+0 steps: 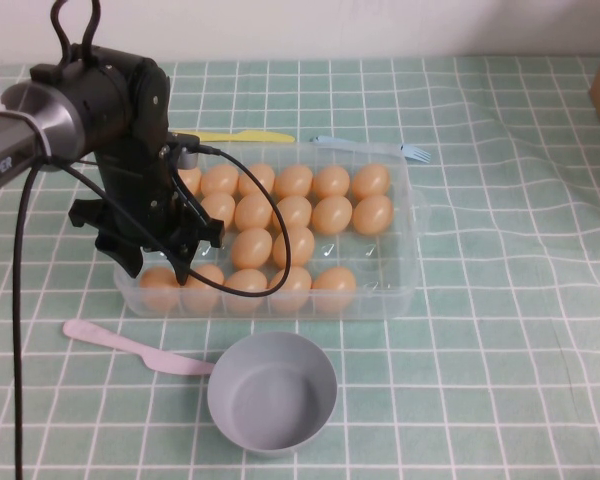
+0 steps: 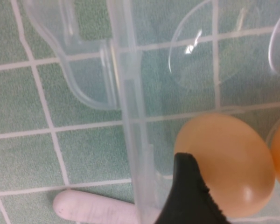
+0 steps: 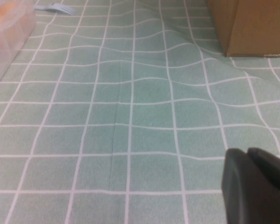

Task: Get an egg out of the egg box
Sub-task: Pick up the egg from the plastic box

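Observation:
The clear plastic egg box (image 1: 412, 235) stands mid-table, holding several pale orange eggs. My left gripper (image 1: 156, 270) hangs over its front-left corner, open, with its fingers on either side of the corner egg (image 1: 158, 284). In the left wrist view one black fingertip (image 2: 186, 186) lies against that egg (image 2: 233, 158), which sits in its hollow by the box wall (image 2: 126, 93); the other finger is out of view. My right gripper (image 3: 256, 186) is shut and empty, low over the tablecloth to the right of the box, and is not in the high view.
A grey-blue bowl (image 1: 272, 392) stands in front of the box. A pink plastic knife (image 1: 120, 345) lies front left. A yellow knife (image 1: 245, 136) and a blue fork (image 1: 410, 152) lie behind the box. A cardboard box (image 3: 247, 23) stands far right.

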{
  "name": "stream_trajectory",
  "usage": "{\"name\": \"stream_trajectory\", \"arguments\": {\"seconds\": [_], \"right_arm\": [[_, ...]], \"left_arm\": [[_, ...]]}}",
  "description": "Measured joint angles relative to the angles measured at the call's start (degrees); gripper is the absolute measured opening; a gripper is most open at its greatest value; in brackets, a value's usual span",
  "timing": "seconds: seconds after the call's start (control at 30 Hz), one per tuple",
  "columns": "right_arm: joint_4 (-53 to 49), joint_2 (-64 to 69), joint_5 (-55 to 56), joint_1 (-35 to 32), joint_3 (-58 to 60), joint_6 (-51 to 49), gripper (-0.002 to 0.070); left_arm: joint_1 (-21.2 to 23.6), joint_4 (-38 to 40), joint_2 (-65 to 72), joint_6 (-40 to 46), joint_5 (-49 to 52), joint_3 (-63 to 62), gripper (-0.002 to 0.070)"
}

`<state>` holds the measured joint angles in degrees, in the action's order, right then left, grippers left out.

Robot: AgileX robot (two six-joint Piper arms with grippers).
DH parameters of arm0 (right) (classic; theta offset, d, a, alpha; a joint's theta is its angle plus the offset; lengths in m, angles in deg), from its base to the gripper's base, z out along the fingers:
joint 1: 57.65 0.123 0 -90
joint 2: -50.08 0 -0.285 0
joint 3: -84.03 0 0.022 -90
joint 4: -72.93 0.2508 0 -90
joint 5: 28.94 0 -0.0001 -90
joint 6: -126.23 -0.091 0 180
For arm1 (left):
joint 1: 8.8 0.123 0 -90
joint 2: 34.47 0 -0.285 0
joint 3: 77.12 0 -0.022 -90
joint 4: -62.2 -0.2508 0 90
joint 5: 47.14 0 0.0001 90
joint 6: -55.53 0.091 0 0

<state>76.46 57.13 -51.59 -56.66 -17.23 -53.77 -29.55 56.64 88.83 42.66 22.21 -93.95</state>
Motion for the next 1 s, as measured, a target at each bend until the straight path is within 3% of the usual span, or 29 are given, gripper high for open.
{"name": "stream_trajectory", "arguments": {"seconds": [1.0], "right_arm": [[0.0, 0.0, 0.0, 0.0, 0.0, 0.0, -0.0018]], "left_arm": [[0.5, 0.0, 0.11, -2.96, -1.96, 0.0, 0.0399]]}}
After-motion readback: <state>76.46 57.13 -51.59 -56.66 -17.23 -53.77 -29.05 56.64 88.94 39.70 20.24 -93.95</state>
